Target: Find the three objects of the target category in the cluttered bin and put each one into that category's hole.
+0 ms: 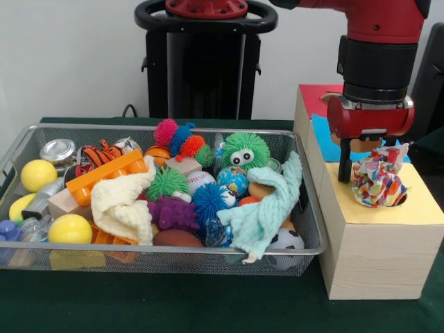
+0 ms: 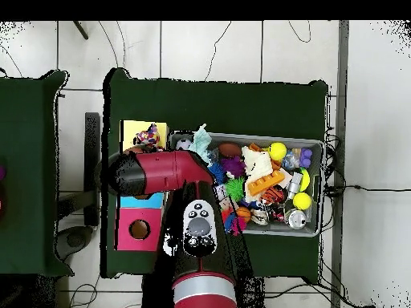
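One patterned cloth at the yellow hole, claw directly above it

I see the arm [image 1: 374, 62] reaching over the wooden box [image 1: 378, 257] that stands to the right of the wire bin [image 1: 173, 251] in the front view. The claw [image 1: 361, 166] hangs above the yellow section [image 1: 416, 208] of the box top. One dark finger [image 1: 345, 163] is visible coming down at the left of a multicoloured patterned cloth [image 1: 378, 182]. The other side of the claw is partly hidden behind the cloth, but the claw is spread wide, not pinched on the fabric.

The cloth sits bunched and upright at the yellow section, apparently in or over its hole; the hole itself is mostly covered. Behind the yellow section the box top shows a blue section [image 1: 326, 135] and a red section [image 1: 320, 96]. In the overhead view the red section's round hole [image 2: 140, 229] is plain to see.

Two more cloths lie in the bin: a cream knitted cloth [image 1: 121, 201] towards the middle, and a pale mint cloth [image 1: 267, 208] draped at the right end, its lower edge hanging over the front rim. Around them I note spiky rubber balls, yellow balls [image 1: 69, 229], an orange block [image 1: 104, 175] and a green fuzzy toy with eyes [image 1: 244, 151]. Both bin and box rest on the green-covered desk [image 1: 208, 305].
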Available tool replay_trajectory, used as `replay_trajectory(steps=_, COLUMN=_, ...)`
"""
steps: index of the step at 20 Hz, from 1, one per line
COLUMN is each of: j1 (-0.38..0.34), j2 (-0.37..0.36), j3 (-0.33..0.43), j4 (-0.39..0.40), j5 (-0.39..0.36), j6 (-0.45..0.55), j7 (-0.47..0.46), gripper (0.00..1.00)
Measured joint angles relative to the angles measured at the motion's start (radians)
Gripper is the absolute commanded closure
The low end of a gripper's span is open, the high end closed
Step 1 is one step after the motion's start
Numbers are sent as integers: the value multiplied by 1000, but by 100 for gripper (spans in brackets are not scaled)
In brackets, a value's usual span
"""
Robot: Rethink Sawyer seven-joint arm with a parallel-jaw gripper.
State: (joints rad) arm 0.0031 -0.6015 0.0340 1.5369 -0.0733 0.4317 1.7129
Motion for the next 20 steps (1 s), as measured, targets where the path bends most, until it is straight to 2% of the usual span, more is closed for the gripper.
replay_trajectory(steps=11, j1=0, j2=-2, j3=-12, j4=0, j5=-1, j6=17, j7=0, gripper=0)
replay_trajectory(steps=20, j1=6, j2=-5, j3=-84, j4=0, j5=-2, j6=104, j7=0, gripper=0)
